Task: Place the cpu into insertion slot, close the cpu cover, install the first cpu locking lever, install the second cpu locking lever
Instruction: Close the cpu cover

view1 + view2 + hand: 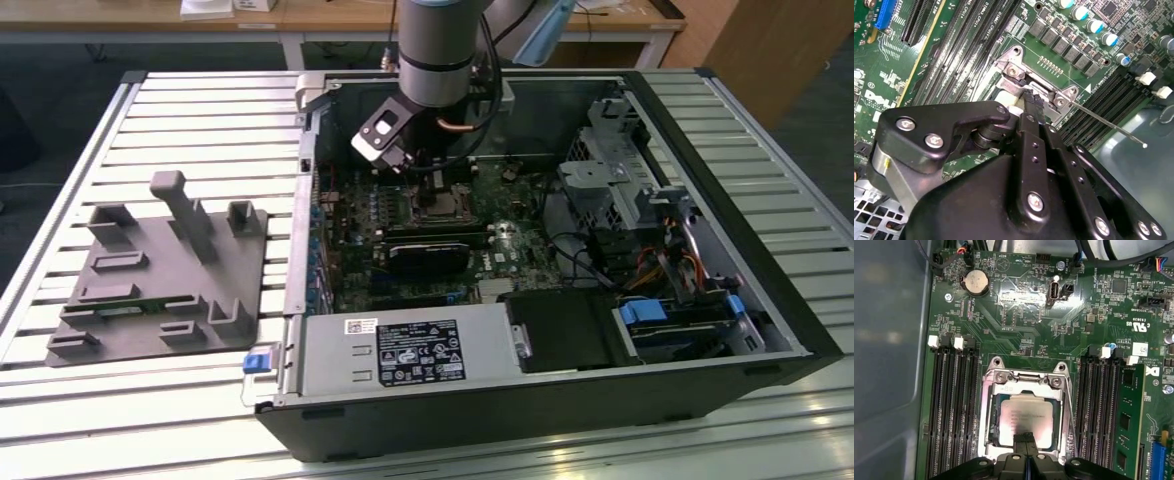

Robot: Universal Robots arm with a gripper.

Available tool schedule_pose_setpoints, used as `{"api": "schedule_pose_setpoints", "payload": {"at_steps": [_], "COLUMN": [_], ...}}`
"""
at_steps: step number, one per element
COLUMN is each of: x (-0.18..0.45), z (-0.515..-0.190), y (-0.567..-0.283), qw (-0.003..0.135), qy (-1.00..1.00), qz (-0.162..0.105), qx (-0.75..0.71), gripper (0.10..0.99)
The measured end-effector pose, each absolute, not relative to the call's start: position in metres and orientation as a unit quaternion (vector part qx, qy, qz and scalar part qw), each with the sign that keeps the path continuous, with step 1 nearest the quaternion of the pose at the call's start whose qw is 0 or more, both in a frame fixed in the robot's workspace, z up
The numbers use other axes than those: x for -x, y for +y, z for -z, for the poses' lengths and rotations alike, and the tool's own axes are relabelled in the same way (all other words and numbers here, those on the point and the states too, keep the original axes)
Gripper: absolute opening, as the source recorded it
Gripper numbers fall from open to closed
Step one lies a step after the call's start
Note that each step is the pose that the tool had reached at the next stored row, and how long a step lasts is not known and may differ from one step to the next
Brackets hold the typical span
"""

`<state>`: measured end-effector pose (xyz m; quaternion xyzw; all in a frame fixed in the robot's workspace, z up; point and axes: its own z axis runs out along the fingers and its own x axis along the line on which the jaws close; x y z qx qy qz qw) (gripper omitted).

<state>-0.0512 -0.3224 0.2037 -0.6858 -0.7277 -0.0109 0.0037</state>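
The cpu (1026, 415) lies flat in the insertion slot (986, 416), its silvery-tan face showing through the window of the cpu cover (1024, 381), which lies down over it. My gripper (1025, 438) hovers at the socket's edge with its dark fingers pressed together and nothing between them. In the second wrist view the gripper (1034, 100) touches the socket's metal frame (1013, 70). A thin locking lever (1109, 125) sticks out free from the socket's corner. In the exterior view the gripper (434, 180) hangs just above the socket (441, 207) inside the computer case.
Long black memory slots (951, 405) flank the socket, with a green memory stick (1129, 415) on one side. A coin battery (976, 282) sits further along the board. A power supply (414, 352), a drive cage (627, 175) and cables crowd the case. A grey fixture (160, 270) stands at the exterior view's left.
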Motion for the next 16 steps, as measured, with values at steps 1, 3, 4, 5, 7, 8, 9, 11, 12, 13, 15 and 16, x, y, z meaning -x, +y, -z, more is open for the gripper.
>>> {"api": "schedule_pose_setpoints", "payload": {"at_steps": [1,3,4,5,7,8,9,11,12,13,15,16], "x": [0.0512,0.0512,0.051,0.051,0.0508,0.0505,0.05,0.0486,0.0477,0.0465,0.044,0.0439], "z": [-0.2032,-0.2024,-0.2022,-0.202,-0.2018,-0.2017,-0.2016,-0.2015,-0.2014,-0.2014,-0.2014,-0.202], "y": [-0.3224,-0.3224,-0.3224,-0.3224,-0.3224,-0.3224,-0.3224,-0.3224,-0.3224,-0.3224,-0.3224,-0.3224], "qw": [0.004,0.004,0.004,0.004,0.004,0.004,0.005,0.005,0.005,0.006,0.006,0.006], "qy": [-0.728,-0.728,-0.728,-0.728,-0.728,-0.728,-0.728,-0.728,-0.728,-0.728,-0.728,-0.728], "qz": [0.011,0.011,0.011,0.011,0.011,0.012,0.012,0.012,0.013,0.013,0.013,0.013], "qx": [0.686,0.686,0.686,0.686,0.686,0.686,0.686,0.686,0.686,0.686,0.686,0.686], "gripper": [0.106,0.106,0.106,0.106,0.106,0.106,0.106,0.106,0.106,0.106,0.106,0.106]}}
